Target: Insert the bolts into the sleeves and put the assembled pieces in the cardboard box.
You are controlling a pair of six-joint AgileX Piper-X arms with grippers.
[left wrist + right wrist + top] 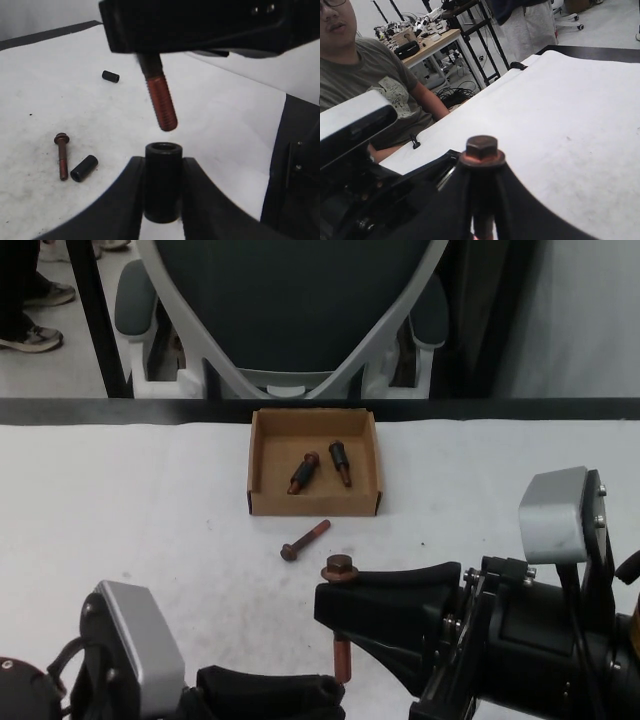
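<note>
My left gripper is shut on a black sleeve, held upright with its hole facing up. Directly above it hangs a copper bolt, threaded tip down and a short gap from the hole. My right gripper is shut on that bolt just under its hex head. In the high view the right gripper holds the bolt upright near the front edge, over the left arm. The cardboard box holds two assembled pieces.
A loose bolt lies just in front of the box. Beside a loose bolt on the white cloth lies a black sleeve, and another sleeve lies farther off. A chair stands behind the bench.
</note>
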